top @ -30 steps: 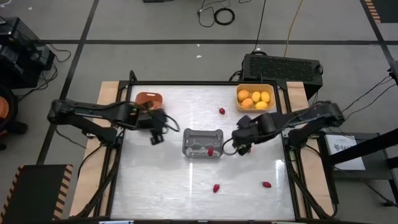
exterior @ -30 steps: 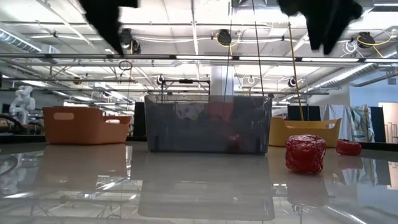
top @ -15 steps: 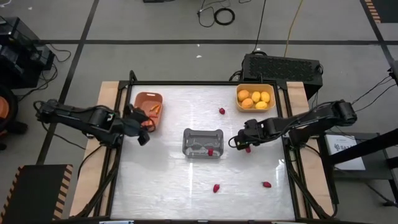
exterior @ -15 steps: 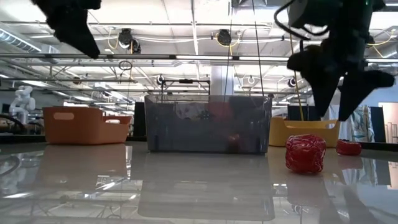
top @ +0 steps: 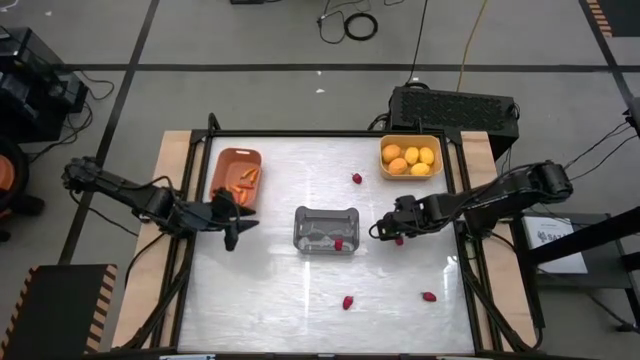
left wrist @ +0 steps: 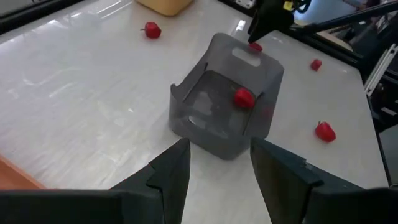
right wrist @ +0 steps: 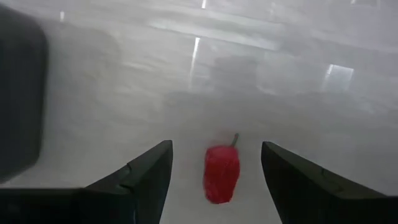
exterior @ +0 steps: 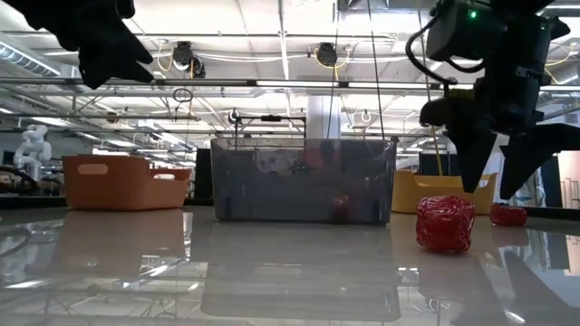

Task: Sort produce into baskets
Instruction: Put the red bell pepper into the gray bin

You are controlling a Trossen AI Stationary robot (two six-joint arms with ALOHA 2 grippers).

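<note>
The right hand [right wrist: 213, 163] had come down from beside the grey basket [top: 326, 228] and now hung low over a red berry [right wrist: 222, 173] on the counter [top: 280, 290], its fingers [right wrist: 137, 180] spread wide with the berry between them and nothing held yet; to my eye the next pick was being lined up; the left hand [left wrist: 219, 163] had drawn back from the terracotta basket [top: 238, 174] toward its own side of the counter, fingers apart and empty, so its carrot sticks looked delivered; the berry was small, glossy and a little elongated, with a short stem; one berry already lay in the grey basket, the yellow basket [top: 411, 157] held the orange fruits, and three more berries sat loose and well apart on the counter
</note>
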